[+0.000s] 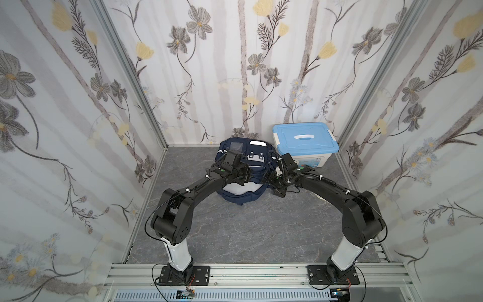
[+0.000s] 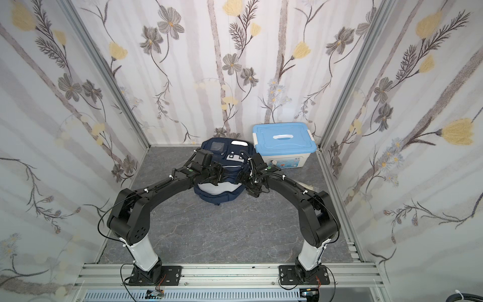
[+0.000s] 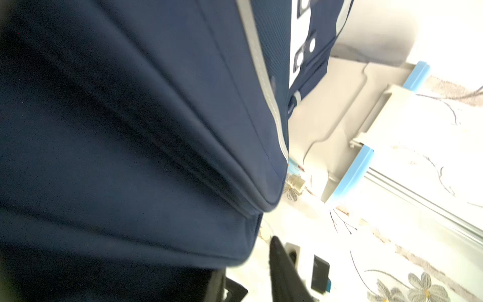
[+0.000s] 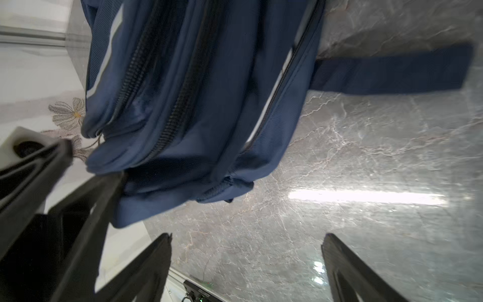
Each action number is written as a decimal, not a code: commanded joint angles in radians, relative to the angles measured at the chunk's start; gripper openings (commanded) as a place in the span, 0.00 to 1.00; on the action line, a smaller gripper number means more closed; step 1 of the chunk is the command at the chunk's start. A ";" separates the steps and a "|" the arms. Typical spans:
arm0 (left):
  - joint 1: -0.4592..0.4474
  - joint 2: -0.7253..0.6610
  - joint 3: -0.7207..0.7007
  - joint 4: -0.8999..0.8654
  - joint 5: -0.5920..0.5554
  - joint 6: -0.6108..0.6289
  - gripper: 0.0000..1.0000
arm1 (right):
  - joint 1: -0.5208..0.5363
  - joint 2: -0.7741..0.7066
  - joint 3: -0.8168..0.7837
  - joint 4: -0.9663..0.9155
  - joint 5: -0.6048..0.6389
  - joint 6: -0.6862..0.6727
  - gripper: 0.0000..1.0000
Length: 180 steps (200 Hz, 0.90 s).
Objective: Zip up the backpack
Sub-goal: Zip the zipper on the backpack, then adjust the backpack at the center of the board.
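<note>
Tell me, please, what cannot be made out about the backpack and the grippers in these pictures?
- Zip puller: not found. In both top views the arms cover the middle of the backpack, and both wrist views are blurred.
- Left gripper: small in a top view and partly behind fabric in the left wrist view, so open or gripping is unclear.
- Label on the box: too small to read.

No legible text anywhere; box label [image 1: 311, 162] print too small.
</note>
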 commanded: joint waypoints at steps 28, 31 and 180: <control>0.019 -0.018 0.158 -0.262 0.210 0.288 0.63 | -0.010 0.001 0.004 0.166 0.032 0.074 0.90; 0.025 -0.027 0.180 -0.291 0.214 0.317 0.63 | -0.010 -0.001 0.001 0.165 0.030 0.072 0.90; 0.541 0.673 0.991 -0.999 -0.083 1.228 0.51 | 0.134 0.653 0.899 -0.206 0.115 -0.250 0.81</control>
